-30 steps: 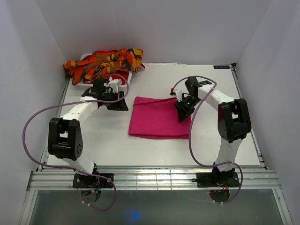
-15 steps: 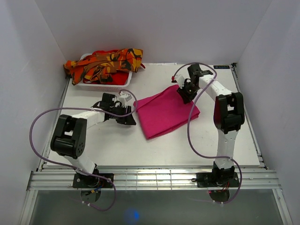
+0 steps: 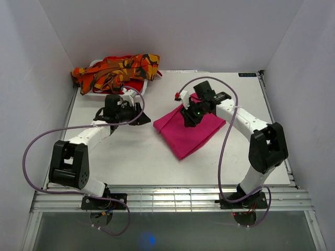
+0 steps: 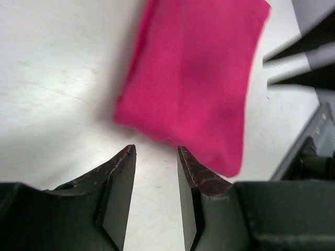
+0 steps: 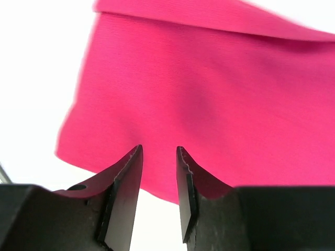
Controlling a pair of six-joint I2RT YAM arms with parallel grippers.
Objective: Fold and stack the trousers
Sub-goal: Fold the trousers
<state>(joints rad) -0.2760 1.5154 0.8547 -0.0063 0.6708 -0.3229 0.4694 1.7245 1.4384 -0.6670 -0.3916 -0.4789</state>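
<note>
The magenta-pink trousers point(image 3: 189, 130) lie folded into a compact rectangle, turned diagonally on the white table. My right gripper point(image 3: 189, 116) hovers over their upper left part, open. In the right wrist view its fingers point(image 5: 158, 151) stand parted above the pink cloth point(image 5: 220, 89), pinching nothing. My left gripper point(image 3: 137, 112) is to the left of the pink trousers, apart from them. It is open and empty point(image 4: 155, 151), with the pink fold point(image 4: 193, 78) just ahead of its tips. The orange camouflage trousers point(image 3: 118, 68) are heaped at the back left.
A white slotted basket point(image 3: 137, 89) holds the orange trousers at the back left corner, right behind the left gripper. White walls close in the table on three sides. The table's metal rail point(image 3: 167, 198) runs along the near edge.
The pink trousers have been turned from square to diagonal and shifted. My right gripper moved from their far corner to their upper left. The left gripper drew back toward the basket and narrowed.
</note>
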